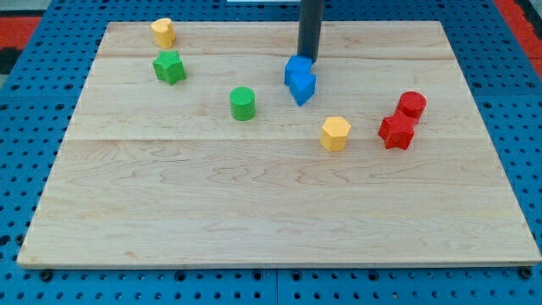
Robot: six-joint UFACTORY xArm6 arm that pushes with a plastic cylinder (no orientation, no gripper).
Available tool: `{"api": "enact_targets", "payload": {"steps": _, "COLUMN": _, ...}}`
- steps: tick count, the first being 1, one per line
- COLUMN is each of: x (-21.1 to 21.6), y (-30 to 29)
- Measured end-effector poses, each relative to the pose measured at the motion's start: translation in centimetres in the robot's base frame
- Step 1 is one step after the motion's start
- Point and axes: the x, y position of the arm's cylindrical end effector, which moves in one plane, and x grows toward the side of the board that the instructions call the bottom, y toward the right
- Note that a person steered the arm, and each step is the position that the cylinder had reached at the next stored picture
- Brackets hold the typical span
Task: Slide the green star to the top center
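The green star [169, 67] lies near the board's upper left, just below a yellow block [163, 32]. My dark rod comes down from the view's top center, and my tip [307, 59] sits right behind two blue blocks [299, 80] that touch each other. The tip is far to the right of the green star. A green cylinder [243, 103] stands between the star and the blue blocks, a little lower.
A yellow hexagonal block [335, 133] lies right of center. A red star-like block [396, 131] and a red cylinder [412, 104] touch each other at the right. The wooden board [254, 212] rests on a blue pegboard.
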Motion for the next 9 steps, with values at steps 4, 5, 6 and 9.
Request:
{"api": "enact_targets", "payload": {"steps": 4, "x": 8.4, "y": -22.5}}
{"api": "enact_targets", "payload": {"steps": 5, "x": 2.3, "y": -24.5}}
{"api": "enact_targets", "payload": {"steps": 6, "x": -2.6, "y": -21.2}}
{"api": "enact_targets", "payload": {"steps": 9, "x": -6.6, "y": -5.4}}
